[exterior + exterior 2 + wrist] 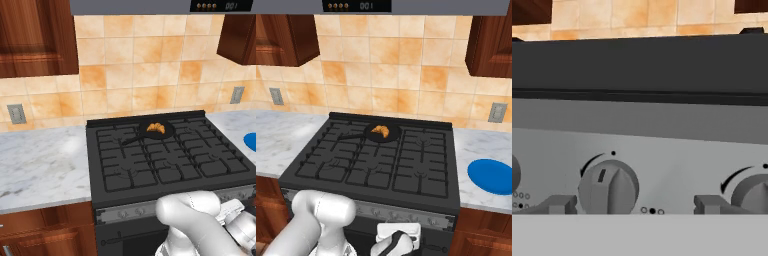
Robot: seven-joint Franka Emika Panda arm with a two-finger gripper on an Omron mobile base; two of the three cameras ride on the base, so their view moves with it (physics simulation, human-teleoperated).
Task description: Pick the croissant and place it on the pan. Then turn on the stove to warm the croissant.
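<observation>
Your croissant [156,128] lies in the pan [167,132] on the stove [165,160], rear middle burner, your gripper [632,205] faces the grey knob strip, fingers [559,204] spread apart either side of a knob [608,188], not touching it.

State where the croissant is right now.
The croissant lies in the pan on a back, middle burner of the stove, near the tiled wall, seen in both base views.
</observation>
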